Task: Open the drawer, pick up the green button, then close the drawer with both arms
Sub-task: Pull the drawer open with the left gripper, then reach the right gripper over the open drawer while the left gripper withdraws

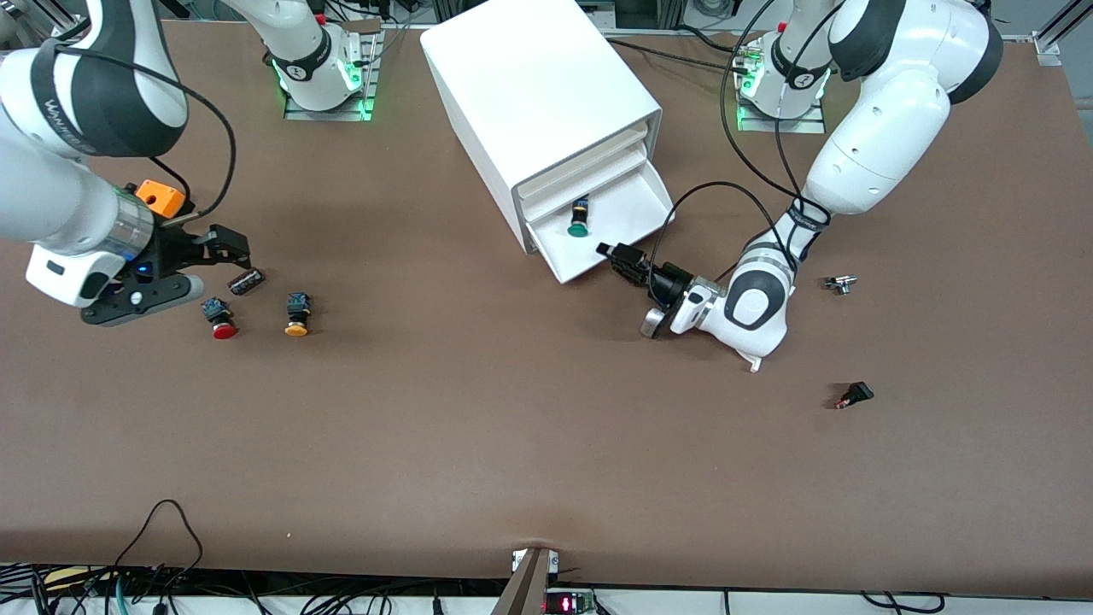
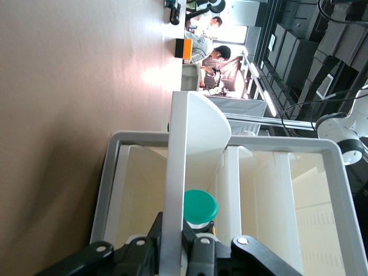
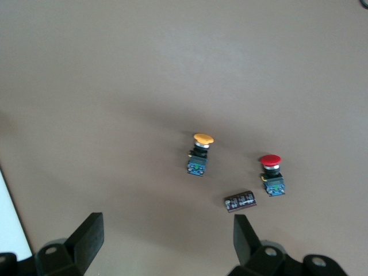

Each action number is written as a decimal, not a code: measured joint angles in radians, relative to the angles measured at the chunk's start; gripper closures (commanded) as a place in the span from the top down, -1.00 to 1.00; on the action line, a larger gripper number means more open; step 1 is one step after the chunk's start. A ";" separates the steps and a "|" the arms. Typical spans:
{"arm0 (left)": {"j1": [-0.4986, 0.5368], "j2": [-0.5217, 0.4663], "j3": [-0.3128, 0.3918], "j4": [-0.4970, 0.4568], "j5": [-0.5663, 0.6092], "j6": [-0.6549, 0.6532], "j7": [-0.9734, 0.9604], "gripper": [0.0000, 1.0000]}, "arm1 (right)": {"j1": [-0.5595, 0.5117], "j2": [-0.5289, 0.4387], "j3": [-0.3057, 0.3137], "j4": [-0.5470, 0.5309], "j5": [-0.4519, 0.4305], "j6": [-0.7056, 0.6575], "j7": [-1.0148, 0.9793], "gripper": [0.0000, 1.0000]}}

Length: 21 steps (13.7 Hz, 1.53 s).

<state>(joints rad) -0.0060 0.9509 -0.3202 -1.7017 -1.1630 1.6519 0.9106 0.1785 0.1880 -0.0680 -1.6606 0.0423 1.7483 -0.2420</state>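
The white cabinet (image 1: 546, 94) stands mid-table. A drawer above its lowest one (image 1: 583, 270) is pulled out. The green-capped button (image 1: 578, 224) lies inside it, also in the left wrist view (image 2: 200, 207). My left gripper (image 1: 616, 254) is at the drawer's front edge, shut on the drawer's front wall (image 2: 175, 172); the wall stands between its fingers (image 2: 198, 244). My right gripper (image 1: 229, 249) is open and empty, over the table toward the right arm's end. It is beside the red-capped button (image 1: 224, 326) and the orange-capped button (image 1: 296, 323), far from the cabinet.
A small dark component (image 1: 246, 282) lies by the red-capped button, also in the right wrist view (image 3: 239, 202). An orange block (image 1: 160, 198) sits by the right wrist. A small metal part (image 1: 841, 284) and a black part (image 1: 854, 395) lie toward the left arm's end.
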 measured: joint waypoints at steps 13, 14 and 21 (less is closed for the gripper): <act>0.138 -0.026 0.008 0.030 0.154 -0.041 -0.244 1.00 | 0.113 0.086 0.004 0.083 0.070 0.005 0.060 0.98; 0.163 -0.044 0.007 0.038 0.218 -0.045 -0.274 1.00 | 0.134 0.092 0.009 0.096 0.106 0.005 0.100 0.98; 0.291 -0.291 0.021 0.101 0.692 -0.138 -0.423 1.00 | 0.417 0.227 0.024 0.228 0.155 0.016 0.636 0.98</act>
<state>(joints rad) 0.2849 0.6602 -0.2991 -1.6011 -0.4706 1.5135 0.4877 0.5954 0.4146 -0.0439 -1.4323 0.1972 1.7640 0.3939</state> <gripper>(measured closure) 0.000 0.009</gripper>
